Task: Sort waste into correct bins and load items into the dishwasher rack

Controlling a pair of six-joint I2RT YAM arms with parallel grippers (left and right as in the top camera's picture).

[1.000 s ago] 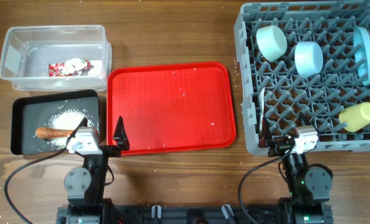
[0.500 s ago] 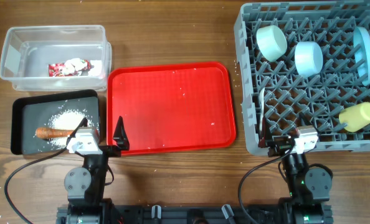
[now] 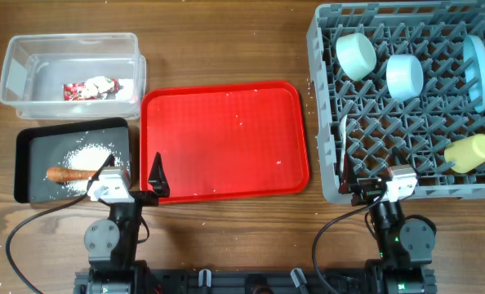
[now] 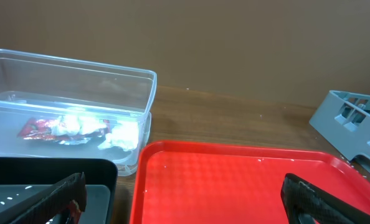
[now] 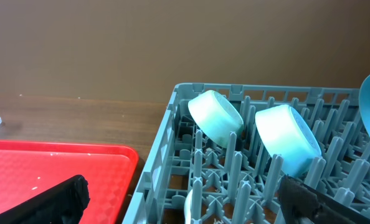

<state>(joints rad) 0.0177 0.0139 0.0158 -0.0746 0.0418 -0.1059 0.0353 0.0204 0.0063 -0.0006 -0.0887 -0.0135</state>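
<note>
Right gripper (image 5: 182,199) hangs wide open and empty; the left gripper (image 4: 182,199) does too. Ahead of the right gripper and off to its right, the yellow cup (image 3: 469,153) lies tilted in the dishwasher rack (image 3: 455,192). It is probably light, stiff and slick, best pinched across its rim.

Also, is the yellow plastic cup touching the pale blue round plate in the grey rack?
Apart. The overhead view shows bare pegs of the grey rack between the yellow plastic cup and the pale blue round plate.

Clear plastic tub (image 3: 15,82), seemingly wooden table (image 3: 226,41)
</note>
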